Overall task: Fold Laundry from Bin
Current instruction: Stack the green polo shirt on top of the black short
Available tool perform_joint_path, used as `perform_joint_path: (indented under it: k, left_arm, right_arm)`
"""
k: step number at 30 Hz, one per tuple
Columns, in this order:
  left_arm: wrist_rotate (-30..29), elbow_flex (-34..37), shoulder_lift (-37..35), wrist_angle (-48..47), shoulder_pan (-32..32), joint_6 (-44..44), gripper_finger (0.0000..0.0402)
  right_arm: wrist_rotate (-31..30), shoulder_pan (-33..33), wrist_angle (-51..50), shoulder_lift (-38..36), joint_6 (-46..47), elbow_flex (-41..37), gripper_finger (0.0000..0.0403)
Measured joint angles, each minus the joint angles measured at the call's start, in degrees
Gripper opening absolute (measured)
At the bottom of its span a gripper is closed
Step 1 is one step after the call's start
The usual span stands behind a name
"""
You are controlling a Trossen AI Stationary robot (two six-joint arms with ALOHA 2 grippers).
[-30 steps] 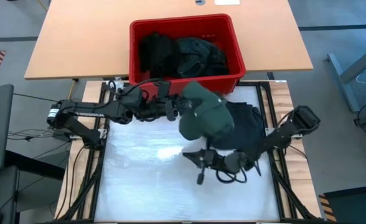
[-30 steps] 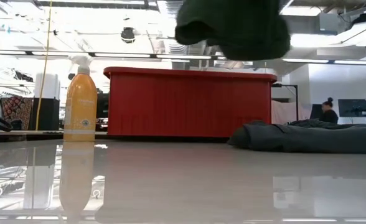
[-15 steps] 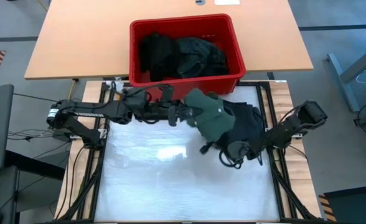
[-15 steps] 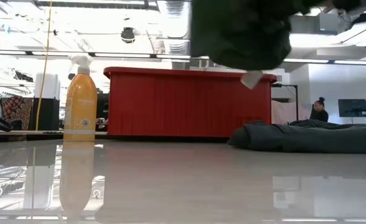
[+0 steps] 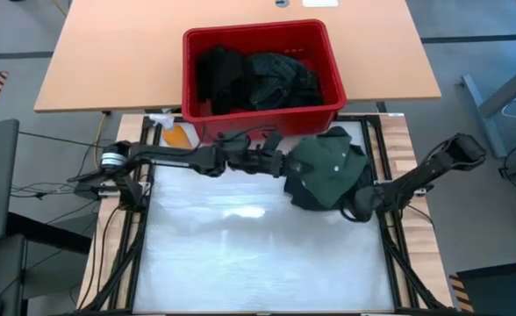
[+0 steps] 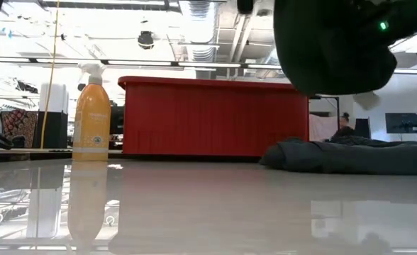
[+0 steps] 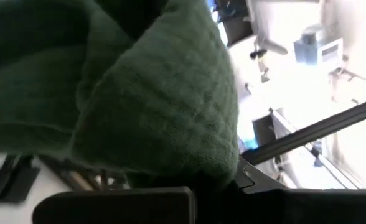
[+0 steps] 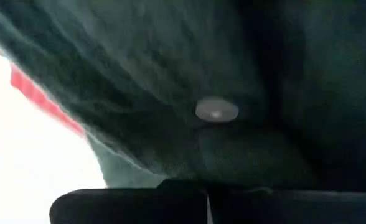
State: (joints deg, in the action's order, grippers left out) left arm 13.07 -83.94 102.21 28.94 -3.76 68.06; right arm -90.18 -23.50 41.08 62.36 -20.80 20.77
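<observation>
Our left claw (image 5: 286, 166), clamped on the green shirt (image 5: 328, 167), has carried it rightward, now just before the bin (image 5: 262, 110). Our right claw (image 5: 356, 207) grips the shirt's other edge, so spreading can begin.

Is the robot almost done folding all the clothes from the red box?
Not nearly. One green shirt is out of the red bin and held up off the table, the left gripper and right gripper both shut on it. Only one garment looks folded. Dark clothes wait in the bin; the folded one lies on the table.
</observation>
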Motion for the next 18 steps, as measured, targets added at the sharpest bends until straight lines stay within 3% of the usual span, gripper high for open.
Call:
perform_joint_path:
  k: [8,11,15,18]
  left_arm:
    - [5.2,0.0,1.1,-11.7,-4.0,-9.1,0.0002]
    - [5.2,0.0,1.7,-14.8,-5.6,-12.3,0.0003]
    - [5.6,0.0,4.8,-15.6,-7.5,-13.7,0.0004]
    - [5.9,0.0,8.7,-14.5,-8.6,-12.3,0.0004]
  right_arm:
    - [0.0,6.0,-8.0,-5.0,-28.3,-2.7,0.0015]
    - [0.0,9.3,-12.7,-6.0,-28.8,-3.2,0.0018]
    - [0.2,13.4,-21.6,-6.6,-22.1,-3.2,0.0018]
    - [0.2,15.9,-22.1,-6.5,-21.4,-3.2,0.0018]
